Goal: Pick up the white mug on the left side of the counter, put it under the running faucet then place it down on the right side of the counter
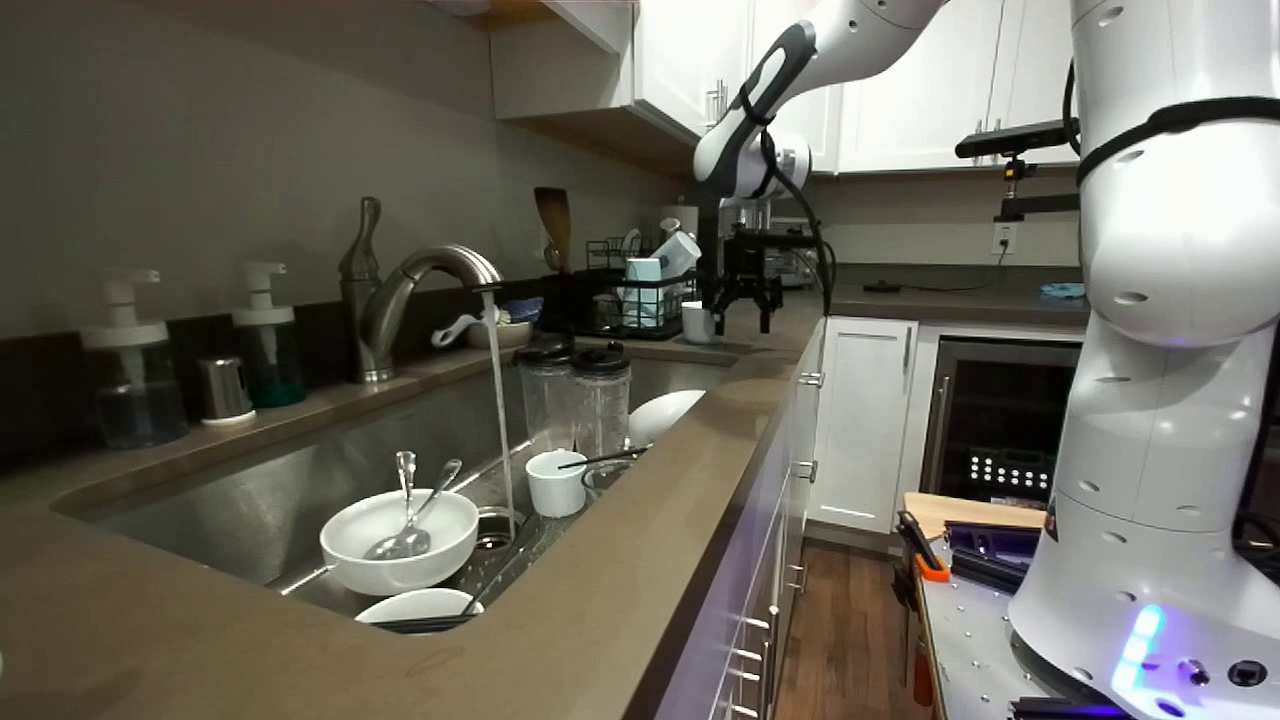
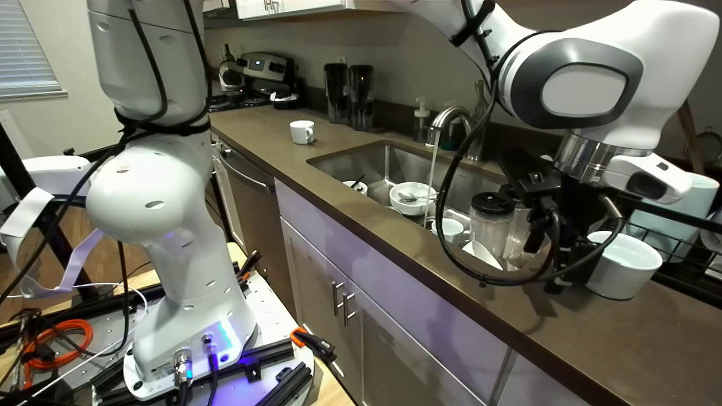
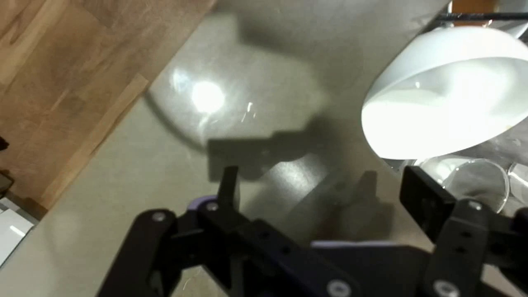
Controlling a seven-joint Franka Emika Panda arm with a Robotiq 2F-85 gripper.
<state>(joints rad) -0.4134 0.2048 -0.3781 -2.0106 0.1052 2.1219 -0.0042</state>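
Your gripper (image 3: 321, 181) is hovering over the right side of the counter (image 2: 609, 332), fingers spread wide and holding nothing. Below, you are getting a bare strip between the front edge and the sink (image 1: 230, 530), where a white bowl (image 3: 445, 103) is crowding the rim. A white cup (image 2: 620, 273) is standing near the gripper. Well apart, left of the sink and running faucet (image 2: 451, 115), the white mug (image 2: 299, 132) is standing upright, bare stone separating it from both edges.
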